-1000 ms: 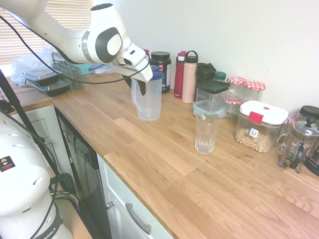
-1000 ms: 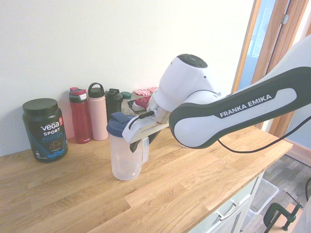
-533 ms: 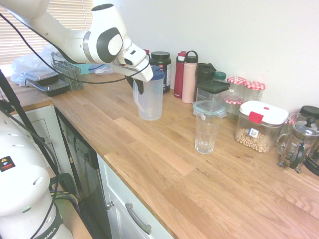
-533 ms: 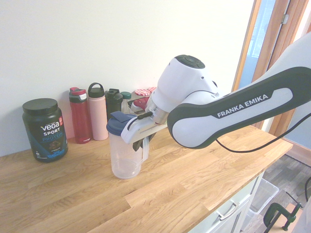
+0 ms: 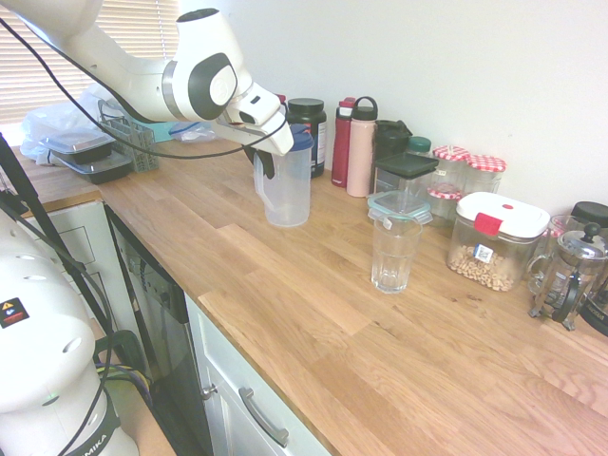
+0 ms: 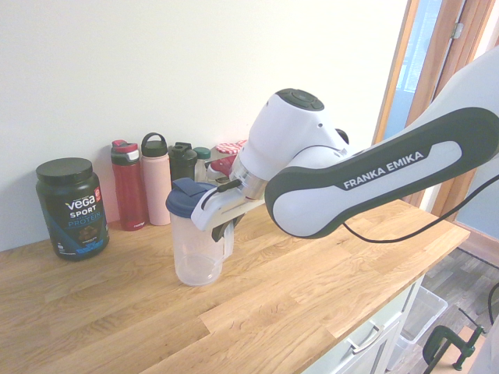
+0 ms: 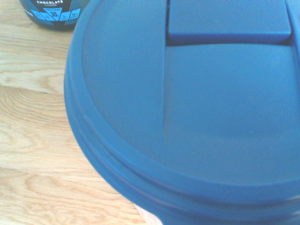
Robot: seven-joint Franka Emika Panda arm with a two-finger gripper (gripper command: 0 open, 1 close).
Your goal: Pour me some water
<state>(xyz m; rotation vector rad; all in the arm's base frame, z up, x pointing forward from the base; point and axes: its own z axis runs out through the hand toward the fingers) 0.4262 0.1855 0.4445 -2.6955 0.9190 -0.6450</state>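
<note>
Jug (image 5: 285,180) handle in closed hand (image 5: 265,163).

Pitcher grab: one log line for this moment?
phase: grasp | hand: shut on pitcher handle | pitcher: upright on counter, blue lid on | glass: empty, apart

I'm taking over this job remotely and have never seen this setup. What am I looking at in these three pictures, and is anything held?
It is one white robot arm on a wooden kitchen counter. Two pictures come from room cameras on opposite sides of the arm; the third comes from a camera on its wrist, filled by the blue lid of a clear jug. The end effector is shut on the jug's handle, and the jug stands on the counter. Farther along is an empty drinking glass, the likely target for pouring. Along the wall stand a black protein tub, a red bottle, a pink bottle, storage jars and a coffee press.
</note>
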